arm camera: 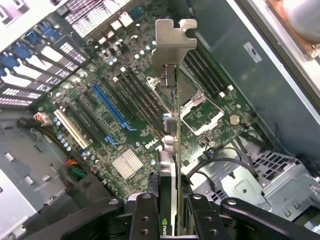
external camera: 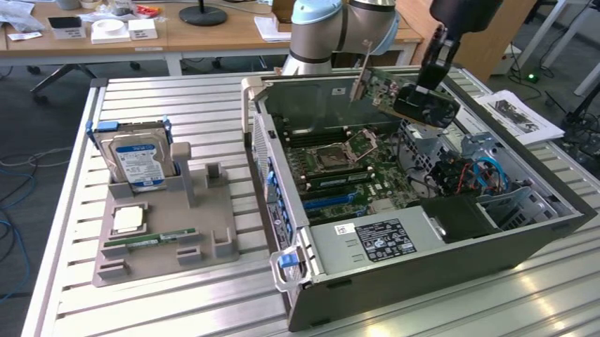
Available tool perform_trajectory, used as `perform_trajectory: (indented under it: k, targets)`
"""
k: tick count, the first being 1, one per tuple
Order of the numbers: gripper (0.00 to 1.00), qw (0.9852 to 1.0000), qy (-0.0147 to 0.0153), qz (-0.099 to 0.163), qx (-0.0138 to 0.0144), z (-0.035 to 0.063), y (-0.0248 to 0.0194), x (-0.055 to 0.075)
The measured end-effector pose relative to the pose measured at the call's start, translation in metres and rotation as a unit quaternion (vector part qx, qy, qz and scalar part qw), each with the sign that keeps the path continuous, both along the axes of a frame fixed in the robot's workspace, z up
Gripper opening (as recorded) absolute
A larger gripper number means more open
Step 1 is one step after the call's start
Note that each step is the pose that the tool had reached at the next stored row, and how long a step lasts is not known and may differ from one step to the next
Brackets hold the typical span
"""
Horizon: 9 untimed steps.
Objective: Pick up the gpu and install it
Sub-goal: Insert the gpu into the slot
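One step looks done (the pick): the black gripper (external camera: 424,98) clamps the thin dark gpu card (external camera: 378,86), silver-bracketed, edge-down above the green motherboard (external camera: 361,172) inside the open grey computer case (external camera: 281,151), and seating needs slot alignment.

In the wrist view, the fingers (arm camera: 145,217) are being left dark in the foreground, while the bracket (arm camera: 172,42) beyond them is being lit pale. The board (arm camera: 120,115) below them is being lit evenly, a heatsink (arm camera: 126,163) just beside them is being made to gleam, and the corner farthest from them is being washed out by warm glare. In the exterior view, the scene is being lit brightly and softly from above. Pale glare is being thrown off the ribbed table (external camera: 553,295), well away from the fingers, and the case (external camera: 422,256) floor beneath them is being kept in mild shade.
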<state>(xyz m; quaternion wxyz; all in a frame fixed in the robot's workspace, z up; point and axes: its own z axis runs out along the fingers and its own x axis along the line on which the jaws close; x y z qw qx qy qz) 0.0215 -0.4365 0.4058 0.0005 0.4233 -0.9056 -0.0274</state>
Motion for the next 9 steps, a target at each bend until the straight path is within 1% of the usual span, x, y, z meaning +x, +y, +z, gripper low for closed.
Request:
perform_trajectory:
  k: [4, 9]
  targets:
    - [0.27, 0.9996, 0.0000, 0.027, 0.0000, -0.0001, 0.0000, 0.0000]
    - [0.27, 0.9982, 0.0000, 0.061, 0.0000, -0.0002, 0.0000, 0.0000]
